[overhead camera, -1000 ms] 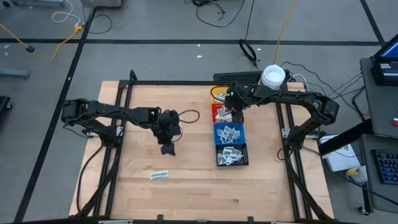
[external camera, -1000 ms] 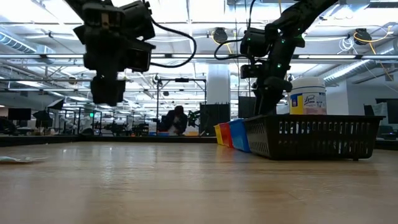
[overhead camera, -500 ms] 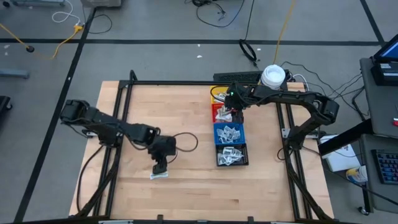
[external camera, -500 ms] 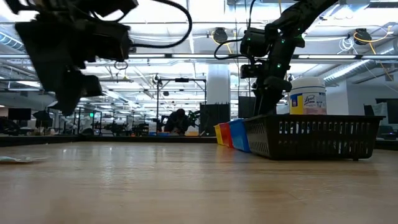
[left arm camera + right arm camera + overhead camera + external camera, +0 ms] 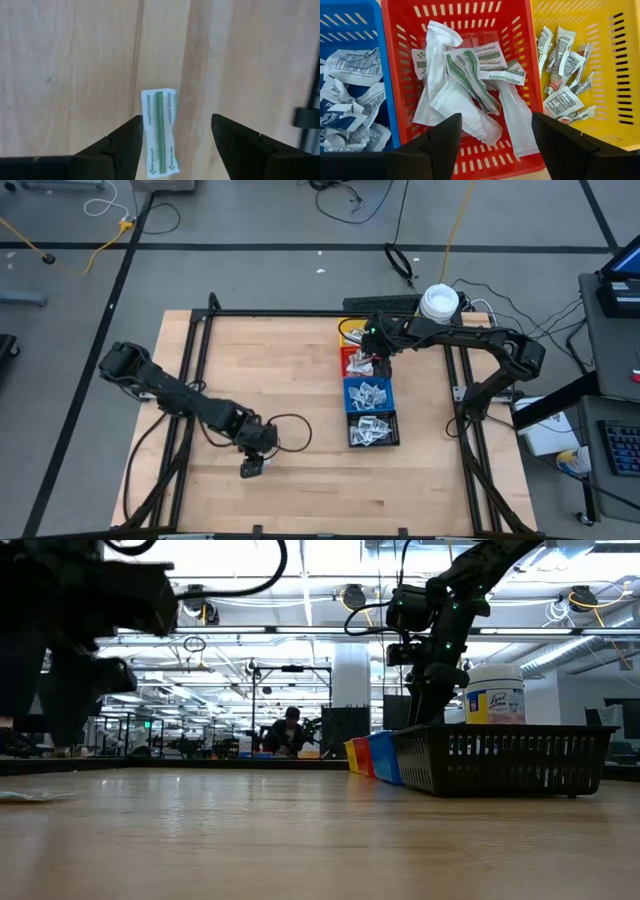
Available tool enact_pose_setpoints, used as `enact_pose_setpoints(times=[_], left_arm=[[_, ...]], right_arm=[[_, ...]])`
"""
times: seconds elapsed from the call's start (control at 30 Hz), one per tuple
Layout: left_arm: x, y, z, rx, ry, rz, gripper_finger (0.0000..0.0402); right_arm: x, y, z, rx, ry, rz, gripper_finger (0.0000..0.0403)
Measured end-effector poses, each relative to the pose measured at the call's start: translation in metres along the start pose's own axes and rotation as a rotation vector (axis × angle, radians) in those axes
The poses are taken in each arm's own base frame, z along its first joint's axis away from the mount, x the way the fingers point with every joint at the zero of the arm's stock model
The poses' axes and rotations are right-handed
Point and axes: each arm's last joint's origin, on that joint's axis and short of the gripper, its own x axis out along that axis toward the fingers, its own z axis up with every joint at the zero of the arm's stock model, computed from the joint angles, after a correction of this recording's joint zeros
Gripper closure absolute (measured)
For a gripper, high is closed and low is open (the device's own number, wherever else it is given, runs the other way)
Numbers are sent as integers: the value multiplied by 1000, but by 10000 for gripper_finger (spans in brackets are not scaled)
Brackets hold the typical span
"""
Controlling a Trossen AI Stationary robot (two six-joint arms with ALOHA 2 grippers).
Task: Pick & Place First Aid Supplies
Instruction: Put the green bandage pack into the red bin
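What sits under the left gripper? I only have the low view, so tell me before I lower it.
Observer: A green-striped wrapper lies flat on the table, between the open fingers of the left gripper and nearer one finger.
Operator: Give me the right arm's position.
Observer: The right gripper hovers open over the red bin, holding nothing.
Operator: Report what's in that bin.
Observer: Long bandage wrappers, several overlapping.
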Motion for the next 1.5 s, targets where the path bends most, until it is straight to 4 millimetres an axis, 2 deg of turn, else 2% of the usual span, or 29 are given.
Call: enact_pose_setpoints(times=[0.37,0.63,0.77,1.0,1.13,1.27,1.5], left_arm=[[38,-8,-13,-1,68,157,160],[46,-7,-13,-15,59,204,167],[46,-6,-13,23,60,221,223],[47,-4,-13,49,51,245,383],[46,-3,-11,42,43,229,395],[30,2,-3,4,-46,222,399],[-36,28,20,-97,-378,326,400]], right_arm=[[0,-1,2,11,-20,-8,171],[0,-2,4,15,-37,-16,170],[0,-3,6,15,-60,-26,175],[0,-4,9,15,-89,-39,179],[-1,-4,9,15,-95,-42,179],[-1,-4,9,15,-95,-42,179],[-1,-4,9,19,-97,-39,179]])
